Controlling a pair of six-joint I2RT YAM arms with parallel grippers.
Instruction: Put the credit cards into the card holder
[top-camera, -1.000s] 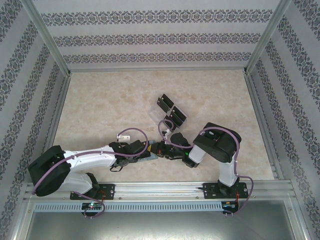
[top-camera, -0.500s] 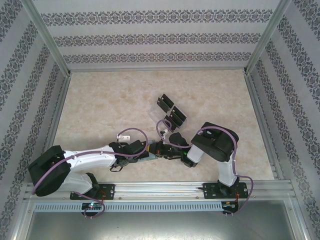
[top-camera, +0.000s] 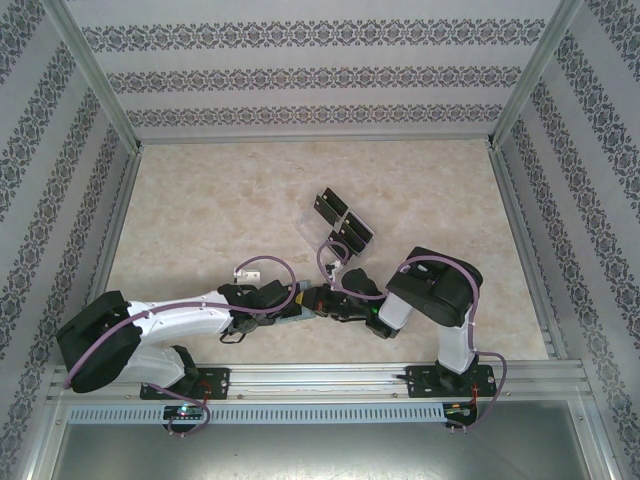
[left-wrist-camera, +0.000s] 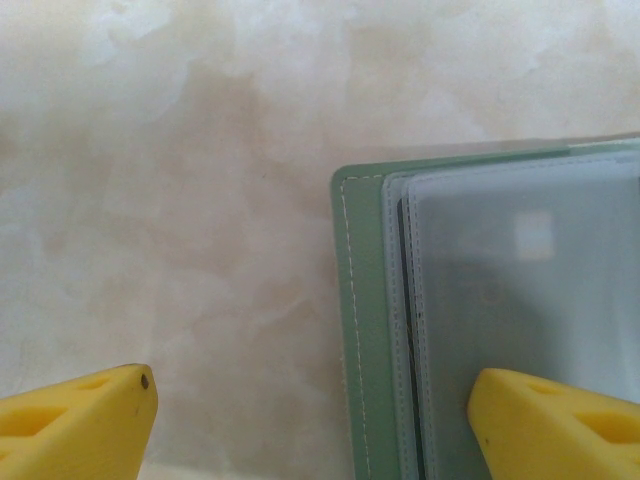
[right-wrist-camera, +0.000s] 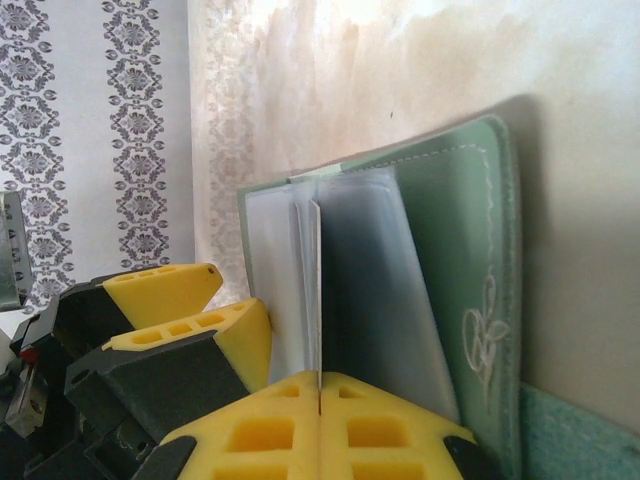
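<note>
My right claw (right-wrist-camera: 318, 385) is pressed together on a credit card (right-wrist-camera: 316, 290). The card is thin and pale-edged, and it stands edge-on among the frosted plastic sleeves (right-wrist-camera: 375, 280) of the open card holder (right-wrist-camera: 470, 250). The holder is soft green with white stitching and an embossed sprig, and it lies at six o'clock on the marbled table (top-camera: 200, 200). My left claw (left-wrist-camera: 310, 395) is spread, one yellow finger (left-wrist-camera: 550, 425) over a sleeve. At twelve o'clock from the holder, a clear tray (top-camera: 312, 226) holds black cards (top-camera: 328, 207).
</note>
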